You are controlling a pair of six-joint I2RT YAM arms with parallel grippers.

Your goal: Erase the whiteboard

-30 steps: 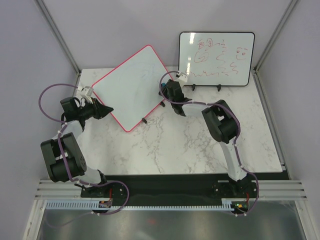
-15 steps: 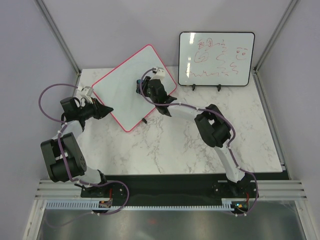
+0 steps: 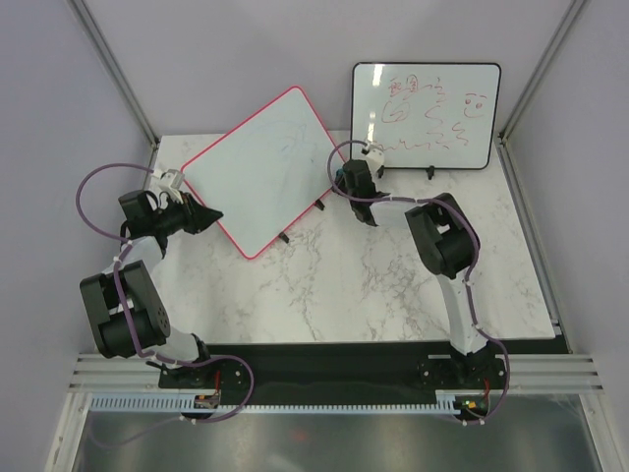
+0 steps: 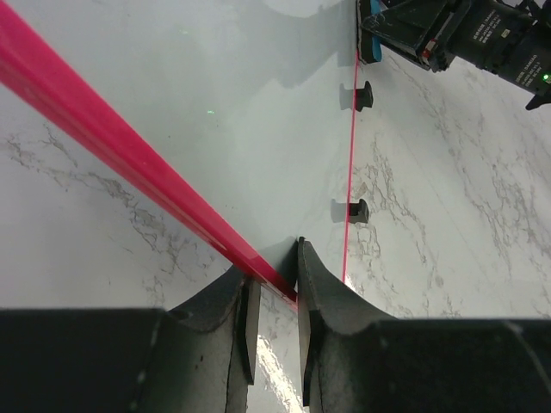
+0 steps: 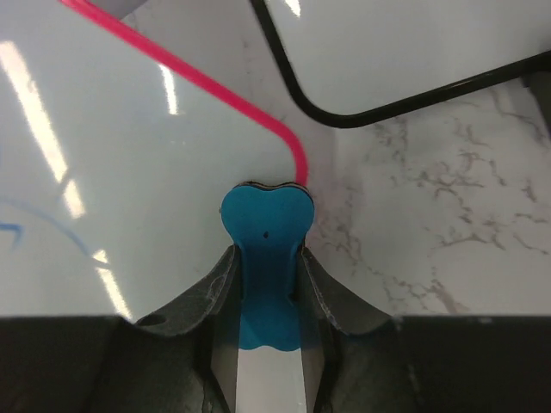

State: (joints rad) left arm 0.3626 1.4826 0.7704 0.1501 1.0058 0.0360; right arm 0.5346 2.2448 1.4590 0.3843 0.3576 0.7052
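The whiteboard (image 3: 257, 169), pink-framed, stands tilted at the back left of the table, with faint blue marks on its surface. My left gripper (image 3: 203, 216) is shut on its pink frame (image 4: 129, 148) at the near left edge, and the fingers (image 4: 323, 292) pinch the rim. My right gripper (image 3: 352, 179) is shut on a blue eraser (image 5: 265, 245). The eraser's head rests at the board's right corner, on the rounded frame (image 5: 288, 142). A blue stroke (image 5: 13, 229) shows at the far left of the right wrist view.
A black-framed whiteboard (image 3: 427, 116) with red writing stands at the back right, close behind my right gripper; its frame also shows in the right wrist view (image 5: 344, 116). The pink board's black feet (image 4: 357, 209) rest on the marble table (image 3: 393, 285). Walls enclose the back and sides.
My right gripper swept left across the pink board with the eraser, then came back right to the board's right corner. The left gripper has not moved.
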